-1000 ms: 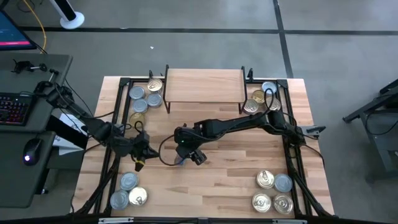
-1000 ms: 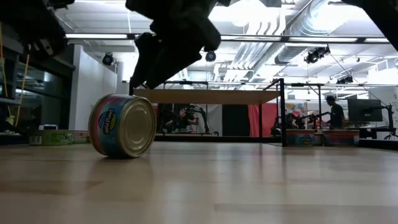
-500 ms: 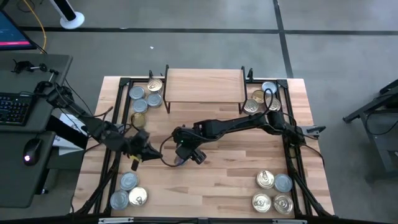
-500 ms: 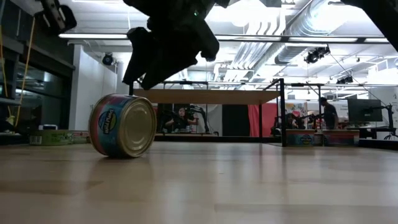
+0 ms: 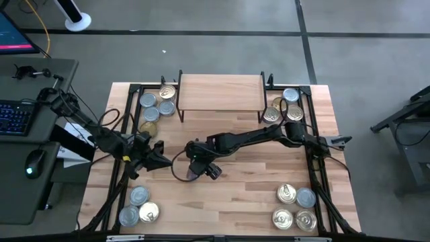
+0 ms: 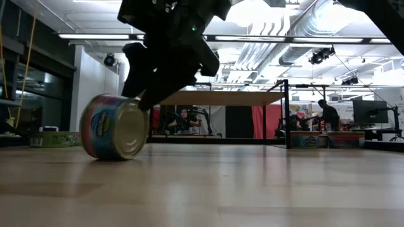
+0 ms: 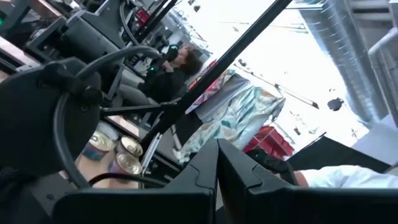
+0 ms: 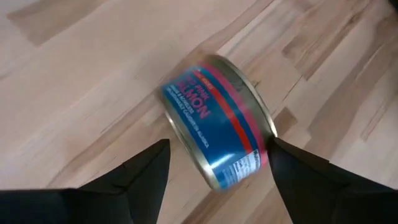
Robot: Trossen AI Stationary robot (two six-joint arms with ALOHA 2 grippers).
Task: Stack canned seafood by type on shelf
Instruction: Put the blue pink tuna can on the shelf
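A salmon tin (image 8: 214, 121) lies on its side, on its rolling edge, on the wooden counter (image 5: 235, 202), left of centre and well in front of the shelf (image 5: 222, 92). Its blue and pink label faces up. The right end effector (image 8: 214, 171) hangs just over it, fingers spread wide to either side of the tin, not yet gripping it. The left end effector (image 5: 161, 161) waits closed and empty at the counter's left side, near the tin. The shelf top is bare. Other tins sit in clusters: far left (image 5: 156, 106), far right (image 5: 282, 107), near left (image 5: 140, 207) and near right (image 5: 295, 207). The step in hand looks like picking up this tipped tin. Next, the fingers would need to lower and close on its curved sides without letting it roll away.
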